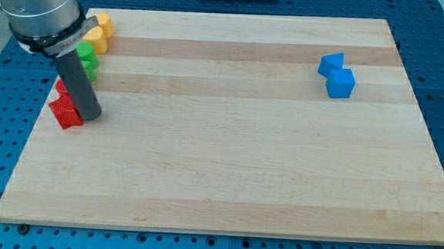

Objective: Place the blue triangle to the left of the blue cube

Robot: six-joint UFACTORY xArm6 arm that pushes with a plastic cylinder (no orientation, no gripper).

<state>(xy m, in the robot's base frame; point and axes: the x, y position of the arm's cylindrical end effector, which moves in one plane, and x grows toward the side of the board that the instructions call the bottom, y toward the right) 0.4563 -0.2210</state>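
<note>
**Camera view: blue triangle not yet placed left of blue cube**

You will find the blue triangle (331, 64) far right on the wooden board (227, 171), touching the blue cube (340, 83) at its far-left corner, not squarely left. In my judgement, placement remains outstanding. My tip (90, 115) sits far left against the red block (66, 112), beside green (87, 58) and yellow blocks (99, 32). No jaws fitted; only a rod.

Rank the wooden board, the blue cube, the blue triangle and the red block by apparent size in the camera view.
1. Wooden board, by far the largest.
2. Blue cube.
3. Blue triangle, slightly smaller than the cube, which it touches.
Red block: unranked, since my tip and rod hide part of it; it also sits nearer the camera.
</note>
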